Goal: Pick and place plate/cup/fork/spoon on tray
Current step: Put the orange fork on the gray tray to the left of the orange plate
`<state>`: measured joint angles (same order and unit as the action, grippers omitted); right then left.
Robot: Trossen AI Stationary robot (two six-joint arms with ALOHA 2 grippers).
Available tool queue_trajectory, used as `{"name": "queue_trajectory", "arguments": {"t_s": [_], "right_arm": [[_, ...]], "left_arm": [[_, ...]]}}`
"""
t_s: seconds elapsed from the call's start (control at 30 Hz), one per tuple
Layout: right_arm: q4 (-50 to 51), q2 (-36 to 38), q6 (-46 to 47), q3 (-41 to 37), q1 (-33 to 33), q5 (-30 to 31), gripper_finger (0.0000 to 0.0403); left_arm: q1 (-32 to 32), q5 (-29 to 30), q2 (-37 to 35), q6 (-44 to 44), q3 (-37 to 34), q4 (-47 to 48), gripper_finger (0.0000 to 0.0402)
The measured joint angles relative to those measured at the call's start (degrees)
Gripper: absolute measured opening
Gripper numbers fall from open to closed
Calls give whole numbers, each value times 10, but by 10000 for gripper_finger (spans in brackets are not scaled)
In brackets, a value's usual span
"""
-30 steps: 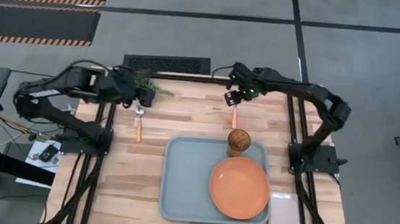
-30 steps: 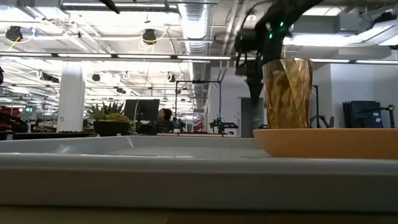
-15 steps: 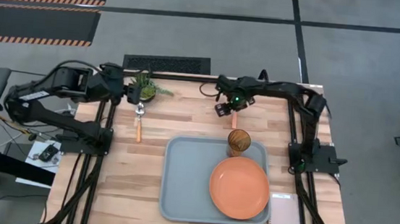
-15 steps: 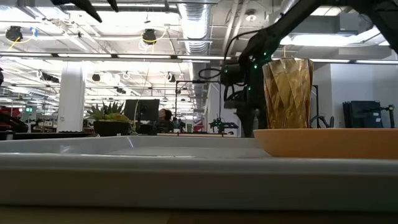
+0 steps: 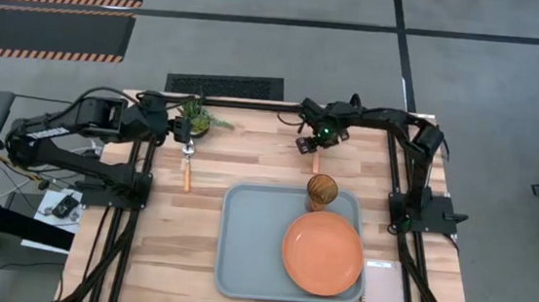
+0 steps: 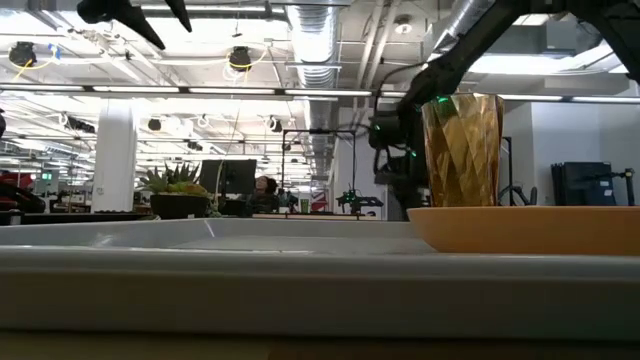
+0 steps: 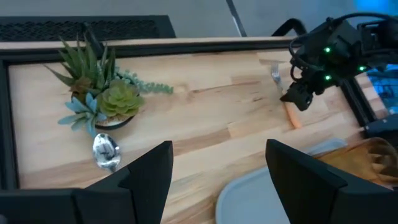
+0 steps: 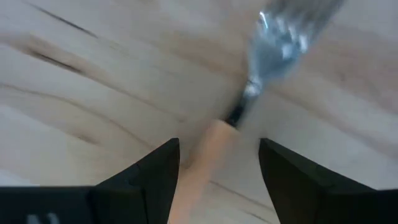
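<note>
The right gripper (image 8: 217, 177) hovers low with fingers spread, the fork (image 8: 249, 106) lying on the tabletop (image 5: 259, 160) between them, handle centred for a pinch. The left gripper (image 7: 217, 177), fingers also spread, waits short of the spoon (image 7: 106, 151)

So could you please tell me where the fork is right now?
In the high view the fork lies on the table beyond the tray's far edge, near the cup, directly under the open right gripper.
</note>
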<state>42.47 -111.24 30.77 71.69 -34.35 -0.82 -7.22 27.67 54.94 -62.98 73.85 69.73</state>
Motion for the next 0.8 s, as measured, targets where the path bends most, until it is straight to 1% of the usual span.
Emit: {"name": "queue_trajectory", "arguments": {"t_s": [0.13, 0.23, 0.33, 0.53, 0.6, 0.63, 0.8], "right_arm": [[-42, 5, 6, -32, 0, -9, 243], [-43, 3, 11, -34, 4, -8, 227], [-44, 3, 26, -34, 9, 7, 186], [-42, 2, 28, -35, 9, 9, 66], [-41, 2, 28, -35, 9, 7, 35], [-41, 2, 28, -35, 9, 5, 25], [-33, 2, 28, -28, 9, -1, 24]], "left_arm": [[0, -3, 0, 0, -3, -3, 242], [0, -2, 0, -1, -3, -3, 242], [0, 2, 0, -3, -3, -3, 242], [0, 2, 3, -2, -3, -3, 242], [0, 5, 4, -2, -3, -3, 242], [0, 10, 5, -2, -3, -3, 242], [0, 26, 5, -2, -3, -17, 242]]}}
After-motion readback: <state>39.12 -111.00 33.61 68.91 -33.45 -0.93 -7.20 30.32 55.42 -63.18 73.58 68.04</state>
